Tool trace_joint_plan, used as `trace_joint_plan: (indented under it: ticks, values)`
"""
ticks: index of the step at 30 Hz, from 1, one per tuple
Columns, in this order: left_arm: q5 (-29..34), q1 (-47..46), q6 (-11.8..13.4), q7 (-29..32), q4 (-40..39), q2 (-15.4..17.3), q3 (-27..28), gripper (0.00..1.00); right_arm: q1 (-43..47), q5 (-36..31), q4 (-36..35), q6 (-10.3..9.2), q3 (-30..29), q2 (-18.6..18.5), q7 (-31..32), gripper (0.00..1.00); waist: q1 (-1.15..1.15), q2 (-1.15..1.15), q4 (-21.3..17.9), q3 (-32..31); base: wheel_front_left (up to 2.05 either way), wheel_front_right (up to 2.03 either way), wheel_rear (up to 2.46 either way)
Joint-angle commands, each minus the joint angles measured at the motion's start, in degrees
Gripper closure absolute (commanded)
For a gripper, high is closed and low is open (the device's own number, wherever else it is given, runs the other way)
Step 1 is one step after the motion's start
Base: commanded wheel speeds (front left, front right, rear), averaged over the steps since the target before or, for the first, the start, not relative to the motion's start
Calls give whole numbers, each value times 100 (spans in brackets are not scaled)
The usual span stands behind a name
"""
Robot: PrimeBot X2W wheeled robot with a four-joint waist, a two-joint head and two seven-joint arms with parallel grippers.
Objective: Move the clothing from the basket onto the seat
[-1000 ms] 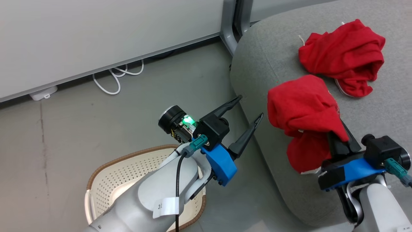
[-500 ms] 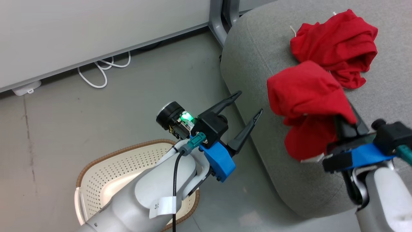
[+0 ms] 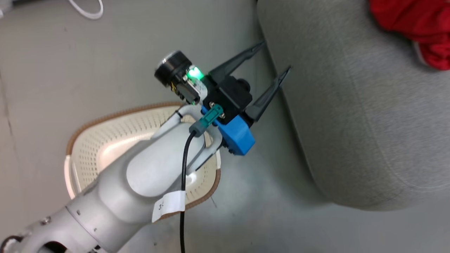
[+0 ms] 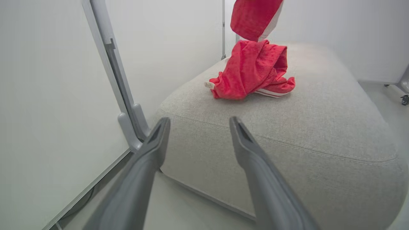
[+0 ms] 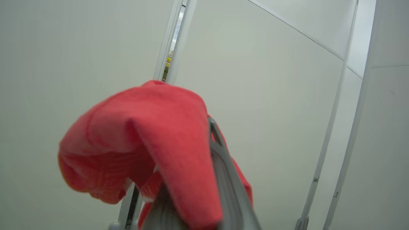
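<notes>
The first garment [image 4: 252,70] lies on the seat [image 4: 319,127] — the second garment [image 4: 255,19] hangs above it, pinched in the right pincer [image 5: 213,127], awaiting release. Left pincer [image 3: 275,56] spread, empty.

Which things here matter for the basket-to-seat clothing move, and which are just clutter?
Job: basket; seat; first garment, lying on the seat; second garment, clamped in the shut right jaws.
Lying about: white cable on the floor; partition post; caster.
</notes>
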Motion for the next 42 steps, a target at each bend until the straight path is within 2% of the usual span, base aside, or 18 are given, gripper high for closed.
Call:
trace_joint_plan:
  ticks: [1,5,8,19,23,24,31,37,42]
  values:
    - [50,-129,26,17,-46,61,21,0,-162,27,57,1,-91,-70,4,100,0,0,193,616,0,0,0]
    - [160,-351,68,125,-279,174,25,0,-606,26,556,1,-546,-536,5,100,0,0,243,1085,0,0,0]
    - [241,-467,85,167,-390,244,4,0,-706,-18,993,1,-766,-691,3,100,0,0,261,1302,0,0,0]
    - [254,-546,131,218,-570,321,-43,0,23,-120,2667,1,-836,-395,4,100,0,0,235,1521,0,0,0]
    - [226,-493,132,209,-566,371,-57,0,89,-43,2867,0,-947,-315,4,100,0,0,221,1495,0,0,0]
    - [213,-463,134,199,-553,382,-65,0,124,-33,2845,0,-977,-291,4,0,0,0,214,1463,0,0,0]
    - [46,-188,207,-41,-412,342,-1,0,754,-182,2355,0,-867,-136,3,0,0,0,148,924,0,0,0]
    - [-225,307,323,-294,-206,233,211,0,1782,-188,1718,0,-581,-19,3,0,0,0,174,89,0,0,0]
    - [-395,905,452,-371,-138,289,598,0,2498,-150,940,1,-250,274,3,0,0,0,278,-712,0,0,0]
